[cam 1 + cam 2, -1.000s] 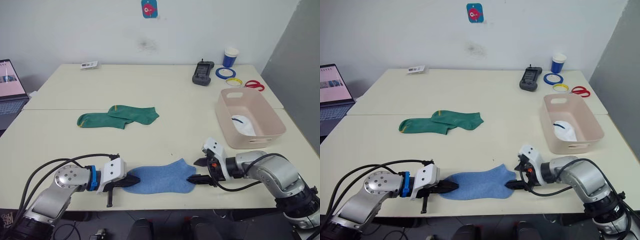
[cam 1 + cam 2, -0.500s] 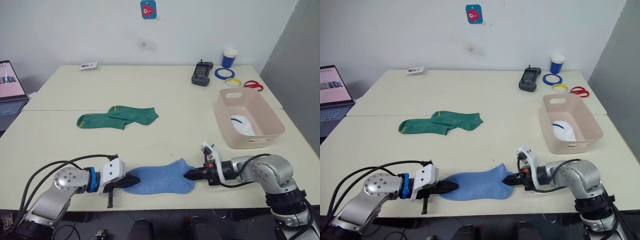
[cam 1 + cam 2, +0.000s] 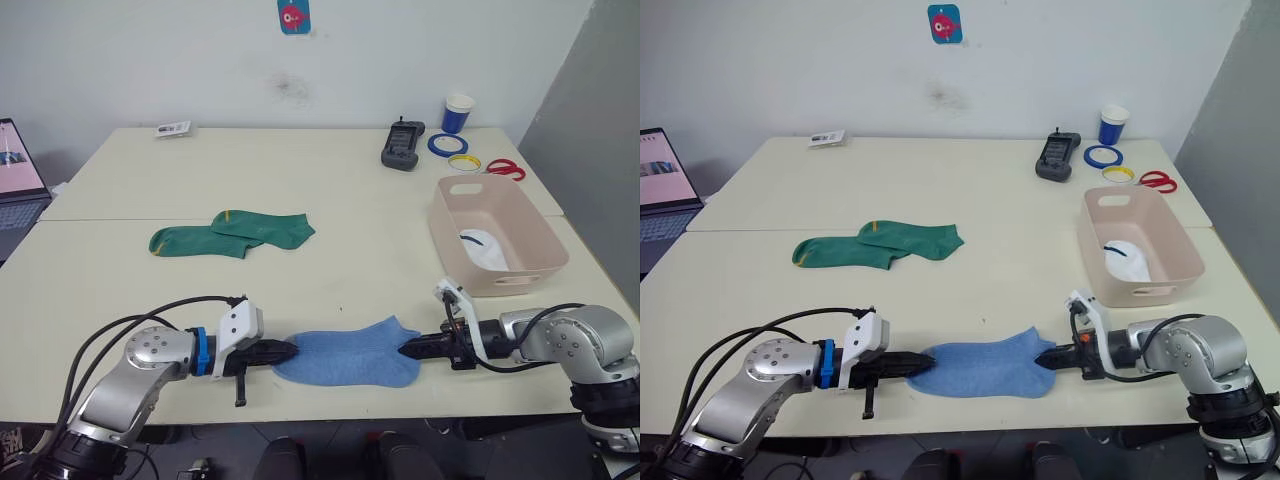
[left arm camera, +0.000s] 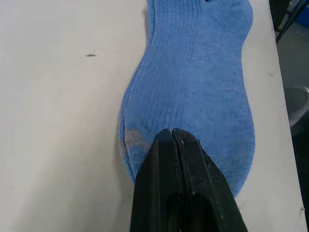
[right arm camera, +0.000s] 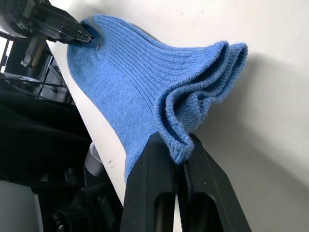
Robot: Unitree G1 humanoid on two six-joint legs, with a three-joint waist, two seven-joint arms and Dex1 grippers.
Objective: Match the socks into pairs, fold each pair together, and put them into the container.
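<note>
Green socks (image 3: 232, 233) lie on the counter (image 3: 330, 200), left of centre. Left end effector (image 3: 285, 351) is clamped on the toe of the light blue pair (image 3: 350, 359) at the near edge; right end effector (image 3: 410, 350) pinches its cuff. Pink container (image 3: 497, 234), far right, holds a white sock (image 3: 482, 248). No legible writing.

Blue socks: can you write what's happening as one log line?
left gripper: shut on light blue knitted socks | right gripper: shut on cuff end | pale pink plastic tub: one white bundle inside
</note>
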